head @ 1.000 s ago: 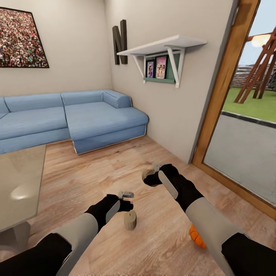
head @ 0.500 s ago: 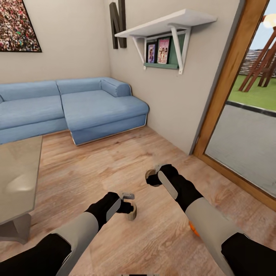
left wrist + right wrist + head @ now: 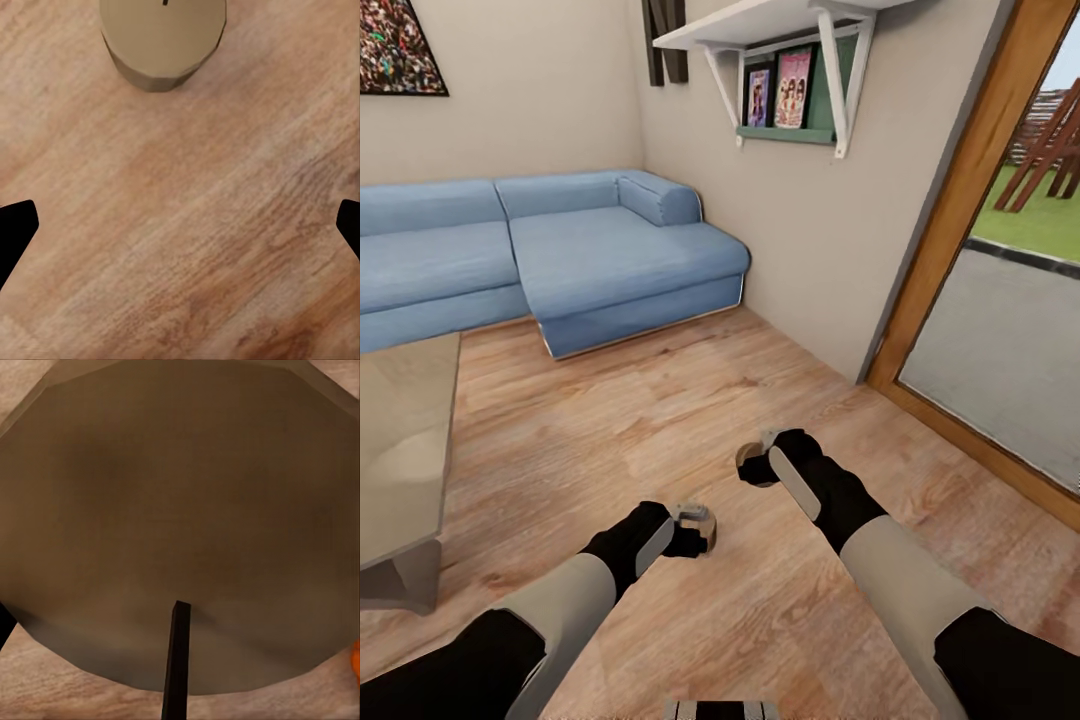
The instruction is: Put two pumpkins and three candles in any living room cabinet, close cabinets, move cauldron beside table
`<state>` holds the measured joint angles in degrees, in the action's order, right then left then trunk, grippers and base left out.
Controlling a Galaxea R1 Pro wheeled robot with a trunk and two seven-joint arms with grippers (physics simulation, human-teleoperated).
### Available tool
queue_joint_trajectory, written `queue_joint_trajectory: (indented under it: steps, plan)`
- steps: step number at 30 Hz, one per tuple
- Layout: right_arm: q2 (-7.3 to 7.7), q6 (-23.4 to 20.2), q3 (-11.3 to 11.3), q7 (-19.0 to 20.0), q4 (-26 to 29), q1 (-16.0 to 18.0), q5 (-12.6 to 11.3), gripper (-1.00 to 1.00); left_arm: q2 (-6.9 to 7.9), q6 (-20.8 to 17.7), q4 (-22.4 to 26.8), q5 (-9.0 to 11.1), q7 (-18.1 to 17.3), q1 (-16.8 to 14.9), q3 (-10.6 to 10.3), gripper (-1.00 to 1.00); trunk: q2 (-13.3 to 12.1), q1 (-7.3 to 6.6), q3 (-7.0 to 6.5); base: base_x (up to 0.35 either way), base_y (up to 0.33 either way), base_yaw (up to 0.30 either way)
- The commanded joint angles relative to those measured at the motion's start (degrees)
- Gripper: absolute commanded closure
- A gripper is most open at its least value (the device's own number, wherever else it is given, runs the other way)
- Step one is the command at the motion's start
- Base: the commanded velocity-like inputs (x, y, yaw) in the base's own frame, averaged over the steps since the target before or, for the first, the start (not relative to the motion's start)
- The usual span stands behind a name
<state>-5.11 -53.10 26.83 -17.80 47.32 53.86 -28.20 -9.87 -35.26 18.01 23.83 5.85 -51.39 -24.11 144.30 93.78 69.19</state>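
Two candles are what I count, one on the plank floor (image 3: 660, 420) by the left arm and one in the right gripper. From the head camera, the left gripper (image 3: 698, 528) hangs low over the boards with the nearer candle (image 3: 709, 531) just beyond its tip, mostly hidden by it. In the left wrist camera that candle (image 3: 163, 41) stands upright, olive-grey, ahead of the fingers (image 3: 15, 229) and not between them; the two dark tips sit at the far sides of that picture, so I read them as spread wide and holding nothing.

The right gripper (image 3: 757, 465) holds the second candle (image 3: 748, 462), of which I see only a sliver of rim from the head. The right wrist camera looks straight down on its flat top (image 3: 180, 525) and black wick (image 3: 177, 660); a dark corner may be one finger, but I cannot tell how far those fingers stand apart. One sliver of orange at that picture's edge may be a pumpkin (image 3: 355, 658), too little to be sure.

For room to move: open floor runs ahead to the blue corner sofa (image 3: 560, 260). One glass-topped bench (image 3: 400, 440) has its long edge well off to the left arm's side, with a slanted grey leg (image 3: 405, 585) under the near corner. On the right, the wood-framed glass door (image 3: 980, 330) runs diagonally, its sill near the right forearm. One white wall shelf (image 3: 760, 20) hangs above, with two picture cards (image 3: 775, 90) under it.
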Motion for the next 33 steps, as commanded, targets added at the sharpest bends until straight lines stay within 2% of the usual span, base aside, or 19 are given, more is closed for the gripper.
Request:
queue_joint_trajectory:
  steps: [1, 7, 21, 26, 33]
  plan:
    - [0.01, -0.1, 0.1, -0.6, 0.1, 0.0, -0.6, 1.0, -0.01, -0.2, 0.1, 0.7, 0.4, 0.0, -0.4, -1.0, 0.0, -0.02, 0.05, 0.0, 0.0, 0.0]
    - [-0.07, -0.1, 0.2, -0.6, 0.1, -0.2, -0.5, 1.0, -0.12, -0.3, -0.1, 0.6, 0.5, 0.0, -0.6, -1.0, 0.0, -0.02, 0.06, 0.029, 0.0, 0.0]
    - [-0.04, -0.1, 0.2, -0.7, 0.1, -0.2, -0.5, 1.0, -0.06, 0.0, -0.1, 0.6, 0.2, 0.0, -0.7, -1.0, 0.0, -0.02, 0.06, 0.318, 0.0, 0.0]
    - [-0.06, -0.1, 0.2, -0.7, 0.1, -0.2, -0.5, 1.0, -0.12, 0.1, 0.0, 0.6, 0.2, 0.0, -0.7, -1.0, 0.0, -0.02, 0.06, 0.055, 0.0, 0.0]
    - [-0.07, -0.1, 0.2, -0.7, 0.0, -0.2, -0.5, 1.0, -0.12, 0.2, 0.0, 0.6, 0.1, 0.0, -0.8, -1.0, 0.1, 0.16, 1.61, 0.003, 0.0, 0.0]
